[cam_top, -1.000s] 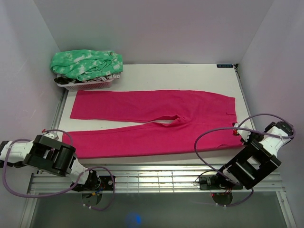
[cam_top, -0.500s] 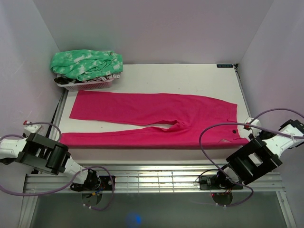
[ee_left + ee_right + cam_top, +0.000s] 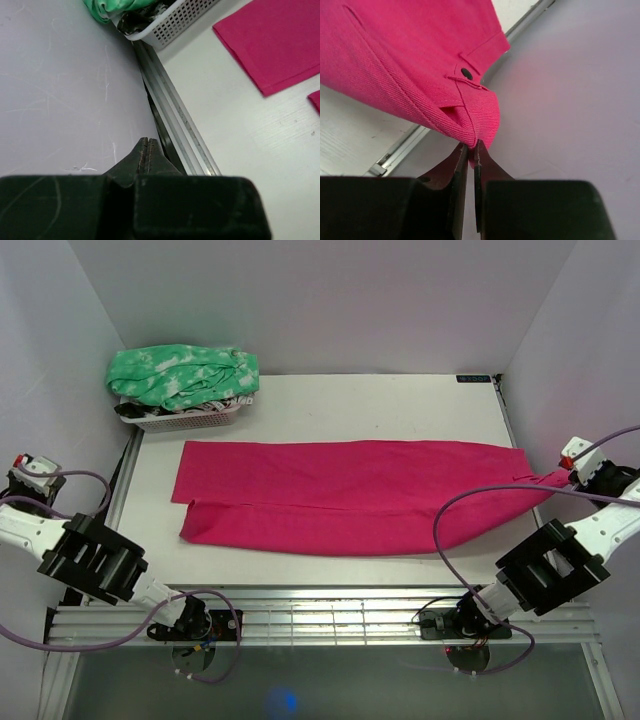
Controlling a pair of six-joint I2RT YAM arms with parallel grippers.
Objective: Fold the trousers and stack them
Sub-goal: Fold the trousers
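Observation:
The magenta-pink trousers (image 3: 350,495) lie on the white table (image 3: 400,400), with the legs side by side and the hems at the left. My right gripper (image 3: 563,474) is past the table's right edge. It is shut on the waistband corner, which is lifted and pulled taut; the right wrist view shows its tips (image 3: 471,146) pinching the pink fabric (image 3: 410,60) near a dark button (image 3: 466,73). My left gripper (image 3: 32,472) is off the table's left side by the wall. Its jaws (image 3: 148,141) are shut and empty. The trouser hems (image 3: 280,45) lie apart from it.
A white basket (image 3: 185,420) piled with a green-and-white garment (image 3: 180,375) stands at the back left corner; it also shows in the left wrist view (image 3: 175,22). A metal rail (image 3: 175,115) runs along the table's left edge. Walls stand close on both sides.
The trouser legs went from spread apart to close side by side and slid to the right. My right gripper pulled the waist rightward off the edge. My left gripper moved back and left, away from the hems.

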